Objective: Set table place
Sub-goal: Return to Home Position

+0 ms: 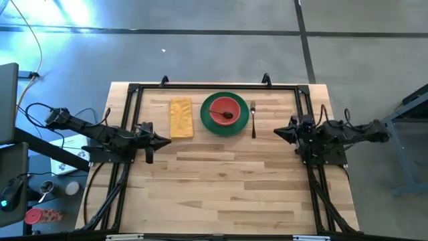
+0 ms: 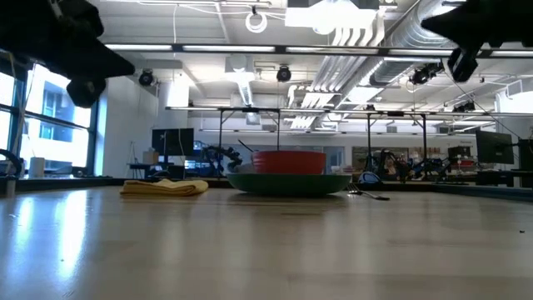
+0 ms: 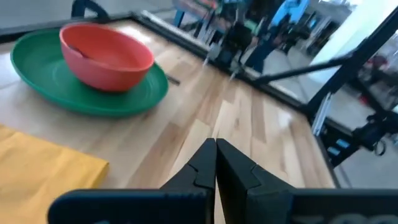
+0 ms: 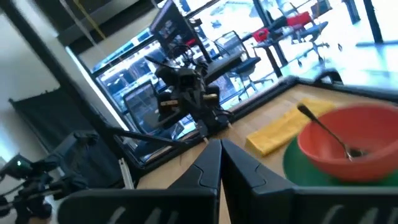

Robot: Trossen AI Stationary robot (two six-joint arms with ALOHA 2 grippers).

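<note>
Both arms are still moving, left gripper (image 1: pixel 162 140) mid-left, right gripper (image 1: pixel 278 132) mid-right, each closed on nothing, since the place (image 1: pixel 208 121) is judged fully set.

No lettering, number, brand or sign can be read in any view. The table (image 1: pixel 221 181), the green plate (image 1: pixel 243 119), the red bowl (image 1: pixel 215 104) and the yellow napkin (image 1: pixel 180 118) show no legible mark. The monitor (image 4: pixel 171 28) in the room beyond the table's left side is too blurred to read.
</note>
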